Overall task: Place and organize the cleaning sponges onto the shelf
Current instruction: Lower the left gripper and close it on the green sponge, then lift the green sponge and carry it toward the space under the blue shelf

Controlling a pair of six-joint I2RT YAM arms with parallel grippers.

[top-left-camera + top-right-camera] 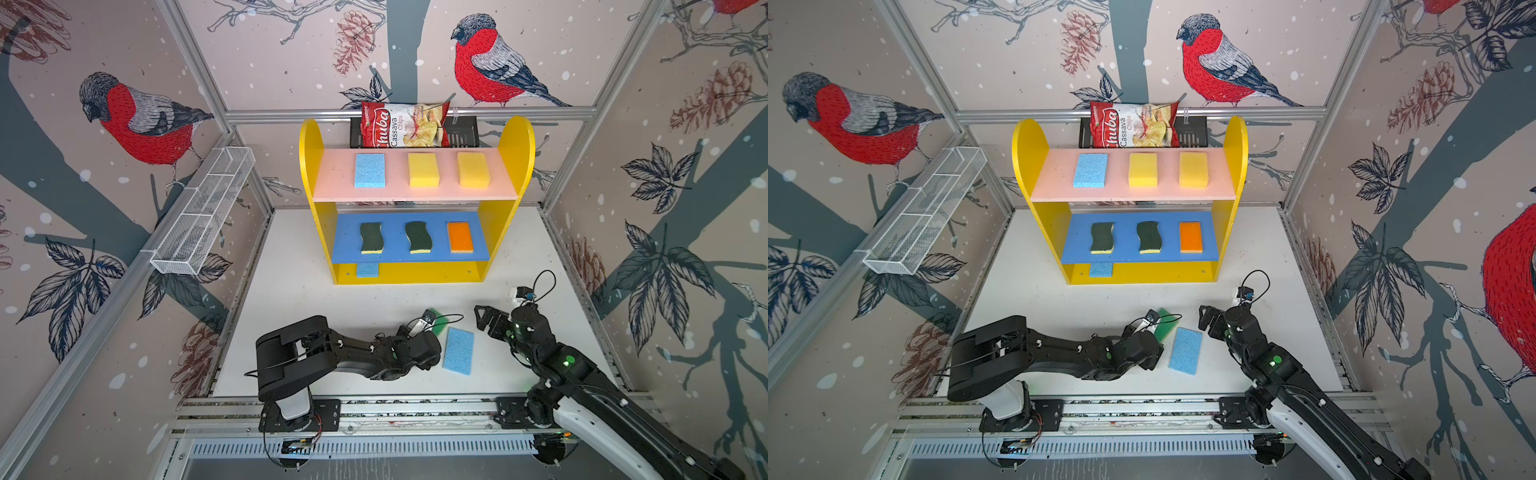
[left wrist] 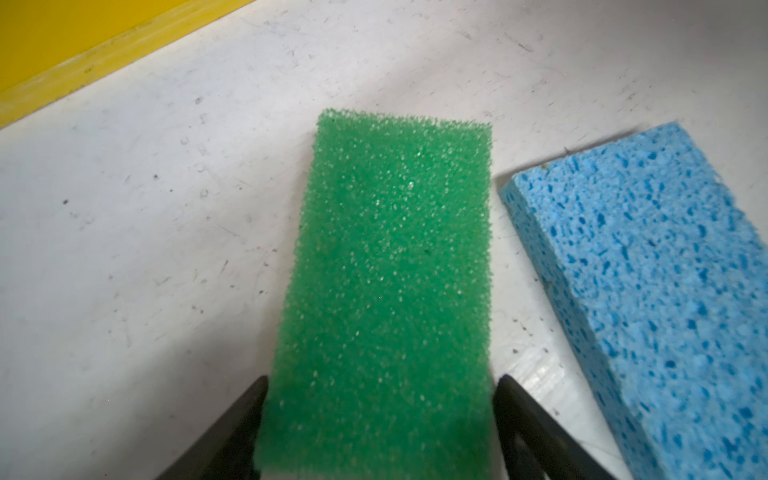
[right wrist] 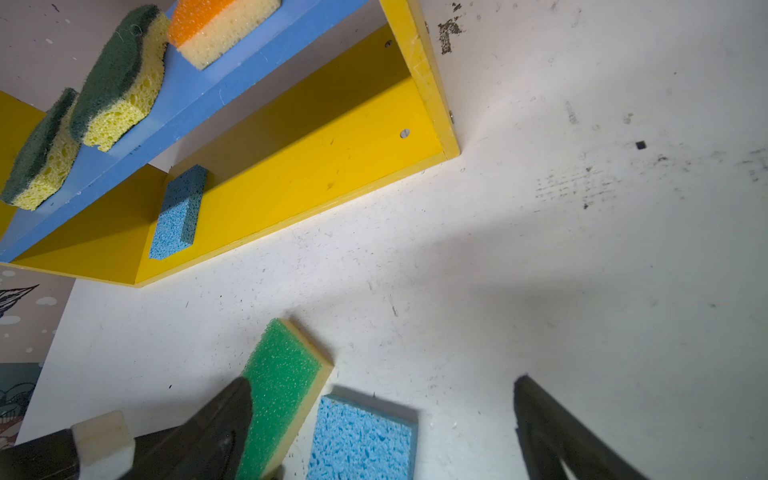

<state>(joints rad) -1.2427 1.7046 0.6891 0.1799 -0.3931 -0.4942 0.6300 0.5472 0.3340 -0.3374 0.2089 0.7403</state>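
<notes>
Table (image 1: 291, 316): white; bears shelf (image 1: 515, 174).
Shelf: pink board (image 1: 415, 193), blue sponge (image 1: 370, 170), yellow sponges (image 1: 424, 169); blue board (image 1: 349, 245), dark-green sponges (image 1: 371, 237), orange sponge (image 1: 460, 237); yellow base (image 1: 415, 272), second blue sponge (image 1: 367, 270).
Chips bag (image 1: 403, 124): in black rack (image 1: 461, 133) behind shelf.
Right gripper (image 1: 484, 318): spread, empty; near loose blue sponge (image 1: 458, 350) on table.
Left gripper (image 2: 380, 386): fingers (image 2: 245, 415) flank green sponge (image 2: 386, 270) lying just beside loose blue sponge; whether they pinch it cannot be told.

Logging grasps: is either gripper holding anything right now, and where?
The right gripper holds nothing. The left gripper straddles the green sponge across its long sides near one end; whether it grips yet cannot be told.
</notes>
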